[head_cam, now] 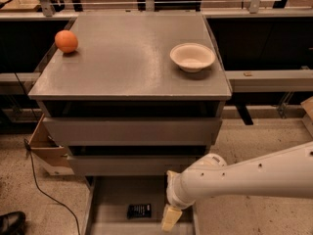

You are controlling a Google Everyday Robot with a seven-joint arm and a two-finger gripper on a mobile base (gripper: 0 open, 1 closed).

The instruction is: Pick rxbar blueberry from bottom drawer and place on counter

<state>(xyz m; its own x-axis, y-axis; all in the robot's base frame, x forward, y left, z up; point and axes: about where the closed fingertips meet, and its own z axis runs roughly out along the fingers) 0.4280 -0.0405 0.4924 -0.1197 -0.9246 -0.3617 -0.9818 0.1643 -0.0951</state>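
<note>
The rxbar blueberry (138, 210), a small dark flat bar, lies on the grey floor of the open bottom drawer (110, 202), near its front. My white arm reaches in from the right. My gripper (170, 218) hangs over the drawer's right side, just right of the bar and apart from it. The counter (127, 58) is the broad grey top of the cabinet above. The two upper drawers are slightly ajar.
An orange fruit (66, 41) sits at the counter's left edge and a pale bowl (192, 57) at its right. A cardboard box (46, 151), a black cable (34, 180) and a shoe (11, 222) are on the floor to the left.
</note>
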